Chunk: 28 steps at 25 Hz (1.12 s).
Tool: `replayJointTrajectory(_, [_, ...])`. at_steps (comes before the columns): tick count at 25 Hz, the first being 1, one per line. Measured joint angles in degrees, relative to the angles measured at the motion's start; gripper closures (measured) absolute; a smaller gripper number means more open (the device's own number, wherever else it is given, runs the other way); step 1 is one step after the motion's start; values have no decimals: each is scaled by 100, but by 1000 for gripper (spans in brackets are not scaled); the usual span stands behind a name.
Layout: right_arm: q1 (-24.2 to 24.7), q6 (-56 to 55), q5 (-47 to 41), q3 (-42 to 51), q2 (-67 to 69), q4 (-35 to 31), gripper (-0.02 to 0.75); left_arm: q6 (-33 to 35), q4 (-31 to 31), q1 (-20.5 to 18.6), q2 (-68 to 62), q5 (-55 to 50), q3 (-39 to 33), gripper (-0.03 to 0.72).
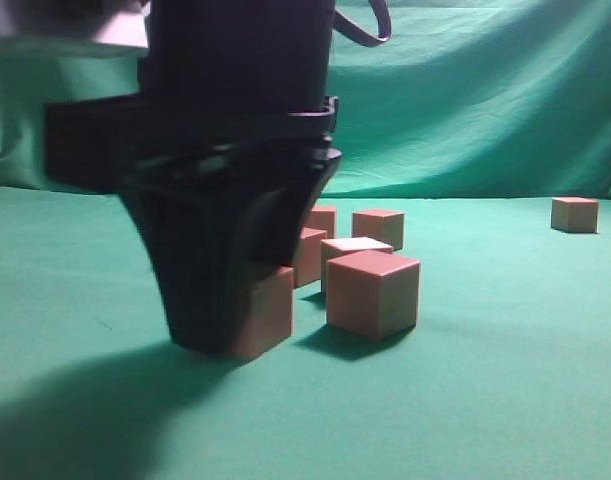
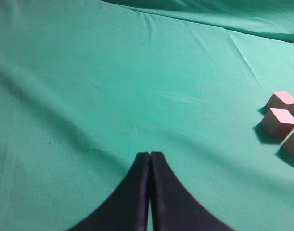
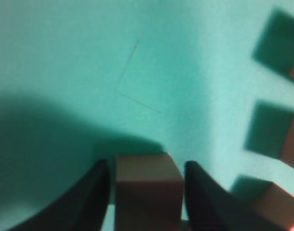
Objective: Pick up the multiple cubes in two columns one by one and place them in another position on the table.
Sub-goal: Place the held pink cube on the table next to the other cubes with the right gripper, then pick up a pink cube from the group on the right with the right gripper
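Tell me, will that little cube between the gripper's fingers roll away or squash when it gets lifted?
Probably neither. The cube has flat faces and sharp edges, so it should sit still rather than roll. It looks solid and keeps its square shape between the right gripper fingers, so likely stiff. Being small, it is probably light.
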<state>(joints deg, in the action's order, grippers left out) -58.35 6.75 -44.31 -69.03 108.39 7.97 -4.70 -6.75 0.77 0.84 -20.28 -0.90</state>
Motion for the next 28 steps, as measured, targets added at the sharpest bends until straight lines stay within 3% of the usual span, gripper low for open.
replayJointTrajectory(5, [0, 0, -42, 0, 9, -113, 129, 0, 0, 0, 0, 0, 0, 688])
replayJointTrajectory(11, [0, 0, -308, -311, -277, -322, 107, 0, 0, 0, 0, 0, 0, 688])
replayJointTrajectory(20, [86, -193, -1142, -1954, -1165, -360, 107, 0, 0, 0, 0, 0, 0, 688])
replayJointTrajectory(24, [680, -773, -1679, -2447, -1412, -23, 107, 0, 0, 0, 0, 0, 0, 688])
replayJointTrajectory(28, [1776, -1311, -2141, -2525, -1477, 383, 107, 0, 0, 0, 0, 0, 0, 688])
